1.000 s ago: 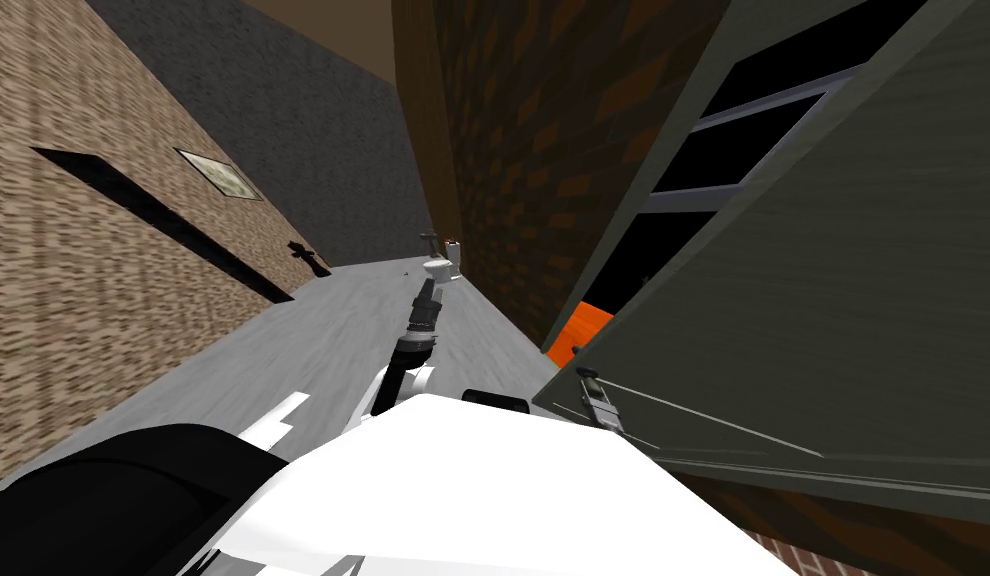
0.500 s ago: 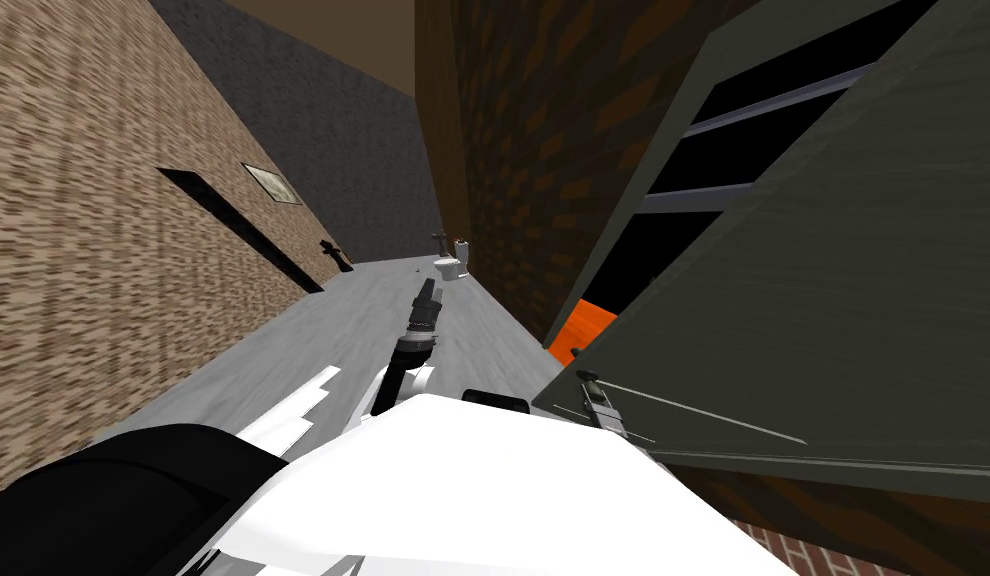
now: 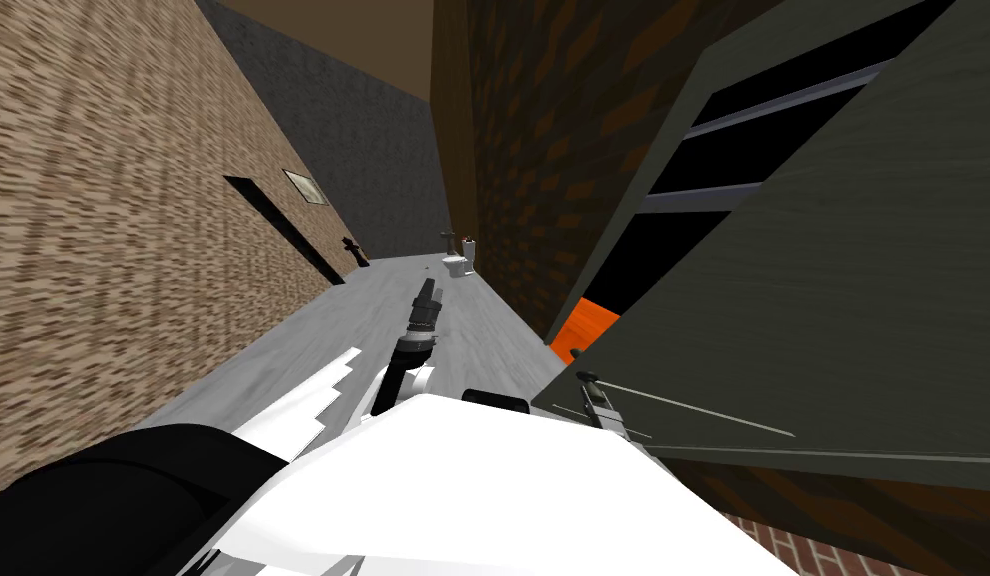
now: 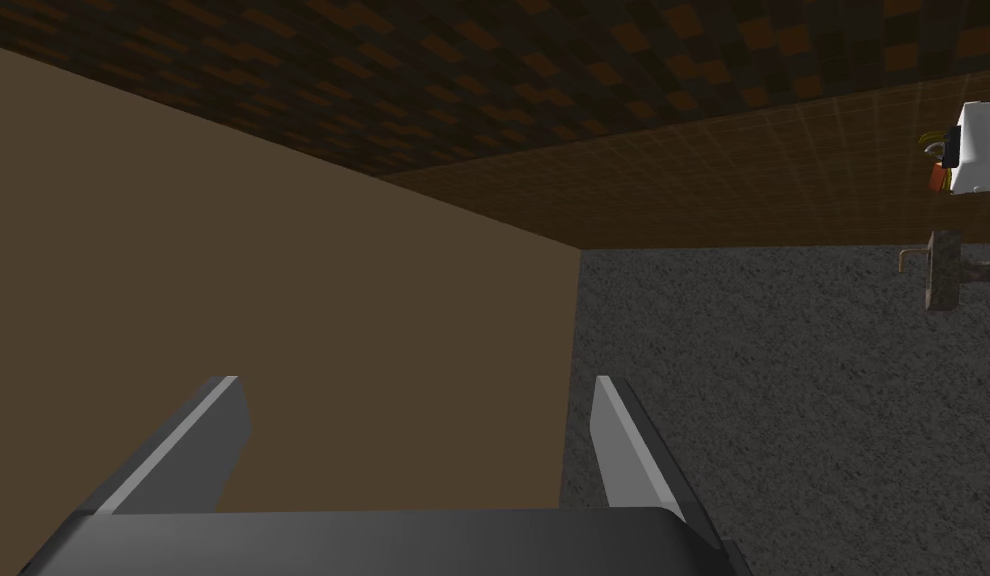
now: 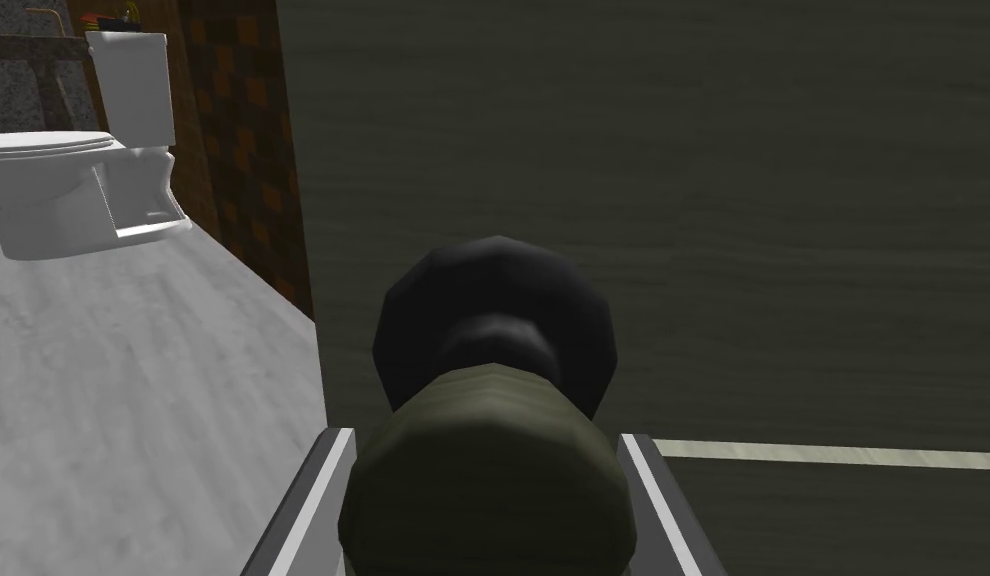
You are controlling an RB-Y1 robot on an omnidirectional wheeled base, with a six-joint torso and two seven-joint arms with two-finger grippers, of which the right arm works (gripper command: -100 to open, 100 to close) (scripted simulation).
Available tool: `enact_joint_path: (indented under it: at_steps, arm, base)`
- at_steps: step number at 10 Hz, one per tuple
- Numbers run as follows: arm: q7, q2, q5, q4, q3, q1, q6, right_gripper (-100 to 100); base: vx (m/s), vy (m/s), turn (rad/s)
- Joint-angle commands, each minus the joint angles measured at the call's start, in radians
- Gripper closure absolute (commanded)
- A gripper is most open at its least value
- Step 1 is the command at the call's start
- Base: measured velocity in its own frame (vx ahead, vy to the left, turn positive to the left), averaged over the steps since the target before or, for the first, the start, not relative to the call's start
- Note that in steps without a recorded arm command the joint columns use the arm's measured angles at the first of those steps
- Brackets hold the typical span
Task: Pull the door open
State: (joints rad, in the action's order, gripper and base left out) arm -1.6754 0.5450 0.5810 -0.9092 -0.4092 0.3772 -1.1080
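Dark olive-grey door [image 3: 843, 300], faint wood grain, thin pale line across face. Stands swung partway out of its frame [image 3: 645, 180], black gap between frame and door. Knob [image 5: 488, 500] near door's free edge: rounded, olive like door, on black round base plate [image 5: 493, 310]. Knob sits between blades of my right gripper [image 5: 483, 445], one blade pressed against each side.
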Motion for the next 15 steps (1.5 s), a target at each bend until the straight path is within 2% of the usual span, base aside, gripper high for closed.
enact_joint_path:
  at_steps: [1,8,9,10,12,13,15]
  arm:
    - [-0.011,0.004,-0.007,0.011,-0.006,-0.003,-0.012,100]
    - [-0.061,0.029,-0.036,0.058,-0.028,-0.025,-0.056,100]
    - [-0.055,0.026,-0.035,0.054,-0.029,-0.023,-0.047,100]
    - [-0.058,0.028,-0.051,0.064,-0.046,-0.010,-0.076,100]
    - [-0.059,0.029,-0.060,0.070,-0.055,-0.002,-0.095,100]
    - [-0.061,0.031,-0.070,0.077,-0.066,0.006,-0.117,100]
    - [-0.062,0.033,-0.081,0.084,-0.078,0.016,-0.142,100]
  base:
    - [-0.226,-0.032,0.117]
    - [-0.220,-0.042,0.129]
    - [-0.087,-0.020,0.028]
    - [-0.030,0.010,-0.030]
    - [-0.012,0.012,-0.037]
    - [0.000,0.006,-0.031]
    - [-0.008,-0.001,-0.021]
